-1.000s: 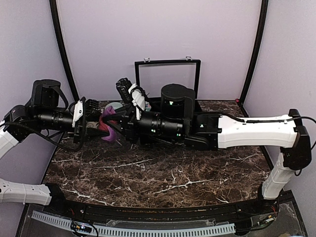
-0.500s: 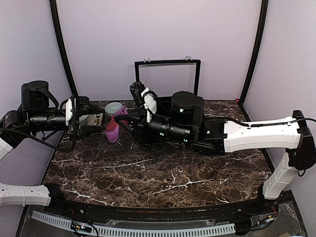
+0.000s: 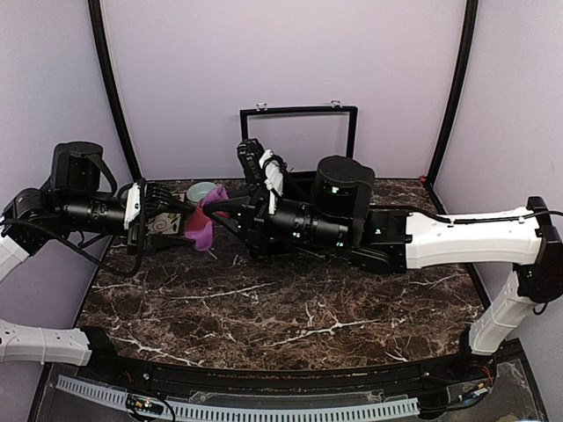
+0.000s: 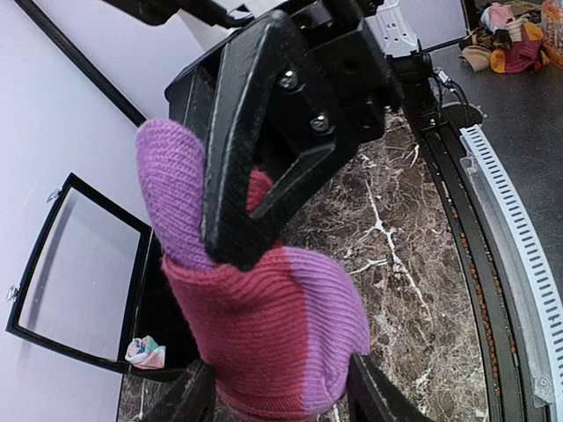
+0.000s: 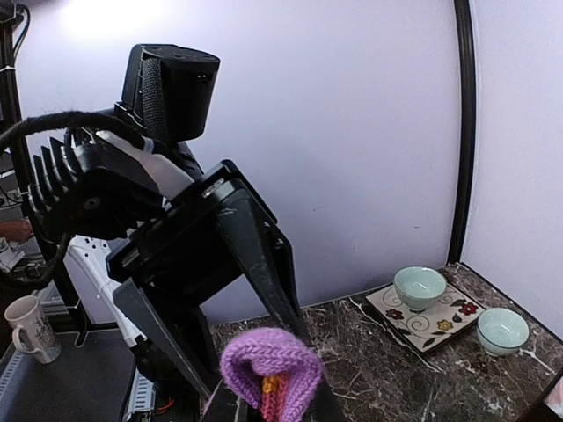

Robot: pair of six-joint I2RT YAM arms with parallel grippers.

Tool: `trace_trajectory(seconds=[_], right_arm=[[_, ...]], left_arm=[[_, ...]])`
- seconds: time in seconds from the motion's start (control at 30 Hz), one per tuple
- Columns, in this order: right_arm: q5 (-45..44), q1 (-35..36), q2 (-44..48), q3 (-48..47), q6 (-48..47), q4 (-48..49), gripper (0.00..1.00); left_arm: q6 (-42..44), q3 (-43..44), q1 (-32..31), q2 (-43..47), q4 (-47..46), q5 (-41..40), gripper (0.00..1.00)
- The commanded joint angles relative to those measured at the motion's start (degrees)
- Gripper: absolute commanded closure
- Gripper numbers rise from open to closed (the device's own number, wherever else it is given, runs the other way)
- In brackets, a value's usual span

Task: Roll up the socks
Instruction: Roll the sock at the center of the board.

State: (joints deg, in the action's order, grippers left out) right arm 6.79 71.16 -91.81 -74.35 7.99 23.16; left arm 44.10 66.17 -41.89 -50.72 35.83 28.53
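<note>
A dark marbled bench [image 3: 290,325]. Your right arm [image 3: 457,237] and left arm [image 3: 88,211] meet above its far left part. The maroon and purple sock [image 4: 264,325] is held in the air there, clenched in your right fingers [image 4: 233,158]. Your left fingers [image 4: 374,397] flank its lower end; you cannot tell whether they grip it.

Left tool [image 3: 180,220] opposite right tool [image 3: 211,213], aloft

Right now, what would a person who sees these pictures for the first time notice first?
Above the far left of the table, the right gripper is shut on a maroon and purple sock, and the open left gripper flanks it. Behind them, a black frame stands against the purple back wall.
</note>
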Motion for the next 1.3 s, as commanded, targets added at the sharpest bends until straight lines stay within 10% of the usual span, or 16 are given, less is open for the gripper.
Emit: trace_trajectory(seconds=[0.0, 0.67, 1.03, 1.27], right_arm=[[3.6, 0.1, -2.2, -3.6, 0.3, 2.1, 1.0], [2.4, 2.2, -8.8, -8.4, 7.7, 9.2, 1.0], [-6.5, 2.6, -12.2, -11.9, 19.7, 4.7, 1.0], [-7.9, 2.3, -8.7, -5.7, 17.2, 9.7, 0.65]], left_arm=[[-1.3, 0.7, 0.3, 0.0, -3.6, -4.1, 0.46], [-1.9, -2.2, 0.3, -0.2, -7.6, -11.4, 0.46], [2.4, -4.6, 0.3, 0.4, -19.9, -27.9, 0.91], [-8.8, 0.1, 0.3, -0.5, -8.3, -10.3, 1.0]])
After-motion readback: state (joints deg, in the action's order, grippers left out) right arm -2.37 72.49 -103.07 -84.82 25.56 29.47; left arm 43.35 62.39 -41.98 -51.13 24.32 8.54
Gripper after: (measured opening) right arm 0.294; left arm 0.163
